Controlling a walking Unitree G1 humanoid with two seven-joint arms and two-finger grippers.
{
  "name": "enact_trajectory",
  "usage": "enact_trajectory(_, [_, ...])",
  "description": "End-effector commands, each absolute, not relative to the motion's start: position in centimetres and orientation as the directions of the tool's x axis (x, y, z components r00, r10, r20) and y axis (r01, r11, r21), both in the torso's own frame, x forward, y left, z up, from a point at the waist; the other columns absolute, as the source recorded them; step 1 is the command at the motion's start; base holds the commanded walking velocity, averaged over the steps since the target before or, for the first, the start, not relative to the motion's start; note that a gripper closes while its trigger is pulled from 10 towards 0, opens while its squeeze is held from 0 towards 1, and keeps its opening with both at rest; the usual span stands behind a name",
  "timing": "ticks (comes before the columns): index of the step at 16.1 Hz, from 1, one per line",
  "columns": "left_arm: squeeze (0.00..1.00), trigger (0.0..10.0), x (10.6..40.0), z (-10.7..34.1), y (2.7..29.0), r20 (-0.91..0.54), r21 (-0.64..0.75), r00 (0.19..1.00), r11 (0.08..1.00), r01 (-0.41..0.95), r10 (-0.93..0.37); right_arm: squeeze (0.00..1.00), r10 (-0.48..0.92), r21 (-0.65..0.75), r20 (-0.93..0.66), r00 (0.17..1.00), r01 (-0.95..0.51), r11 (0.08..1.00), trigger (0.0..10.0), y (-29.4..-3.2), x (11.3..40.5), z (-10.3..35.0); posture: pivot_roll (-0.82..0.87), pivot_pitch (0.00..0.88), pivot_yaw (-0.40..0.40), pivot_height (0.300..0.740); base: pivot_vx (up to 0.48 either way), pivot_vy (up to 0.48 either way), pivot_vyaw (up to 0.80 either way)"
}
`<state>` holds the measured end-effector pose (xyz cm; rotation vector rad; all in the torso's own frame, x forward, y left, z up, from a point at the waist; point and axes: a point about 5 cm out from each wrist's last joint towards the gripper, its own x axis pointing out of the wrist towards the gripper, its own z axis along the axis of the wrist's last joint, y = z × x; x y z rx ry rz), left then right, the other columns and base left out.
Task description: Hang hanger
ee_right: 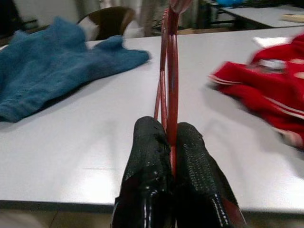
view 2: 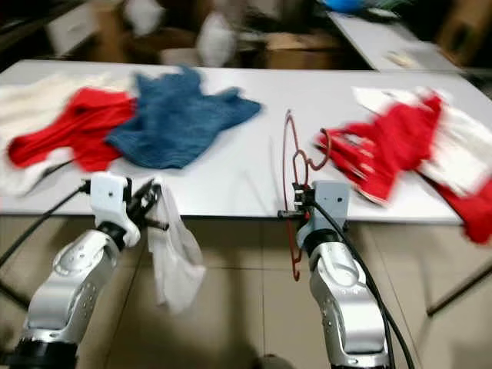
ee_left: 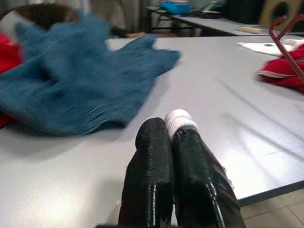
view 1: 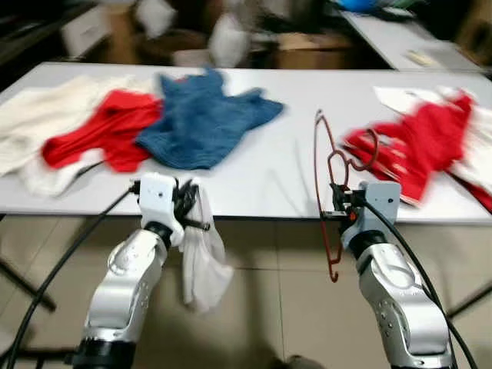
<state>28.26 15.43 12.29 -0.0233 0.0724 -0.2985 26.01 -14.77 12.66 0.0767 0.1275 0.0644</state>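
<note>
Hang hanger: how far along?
Done: right gripper is shut on the red hanger, upright at the table edge. In hand: left gripper is shut on a white garment dangling below. Left: nothing hung yet; the blue sweater lies flat.

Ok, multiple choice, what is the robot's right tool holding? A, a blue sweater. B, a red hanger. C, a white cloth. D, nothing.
B: the right tool is shut on the red hanger, held upright at the table's near edge; the white cloth hangs from the left tool.
</note>
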Motion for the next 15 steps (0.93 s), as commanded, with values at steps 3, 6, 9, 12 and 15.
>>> enact_trajectory(3, [0.0,10.0,28.2,12.3,15.0,-0.059,-0.018,0.948,0.95,0.311,-0.311,0.0,0.009,0.071,-0.17,0.985,0.003,0.997,10.0,-15.8,25.8,11.8,-0.06,0.0,0.057,0.74,0.0,0.0,-0.8])
enact_trajectory(6, [0.0,10.0,28.7,12.8,15.5,-0.046,-0.007,0.955,0.956,0.295,-0.295,0.0,0.036,0.037,-0.166,0.985,-0.031,0.999,10.0,-15.4,25.9,12.1,-0.07,0.0,0.045,0.74,0.0,0.211,-0.27])
enact_trajectory(9, [0.0,10.0,28.3,12.2,15.4,-0.065,-0.007,0.953,0.955,0.296,-0.296,0.0,0.05,0.04,-0.158,0.986,-0.044,0.998,10.0,-15.6,25.6,11.9,-0.06,0.0,0.052,0.74,0.0,0.331,0.0])
enact_trajectory(12, [0.0,10.0,28.6,12.7,16.0,-0.05,-0.006,0.96,0.961,0.276,-0.275,0.0,0.09,0.006,-0.165,0.982,-0.09,0.996,10.0,-14.7,26.0,12.1,-0.06,0.0,0.038,0.74,0.0,0.335,0.0])
enact_trajectory(15, [0.0,10.0,28.4,12.2,15.9,-0.068,0.011,0.954,0.956,0.292,-0.29,0.0,0.037,0.039,-0.174,0.984,-0.03,0.999,10.0,-15.6,25.9,11.6,-0.06,0.0,0.056,0.74,0.0,0.334,0.0])
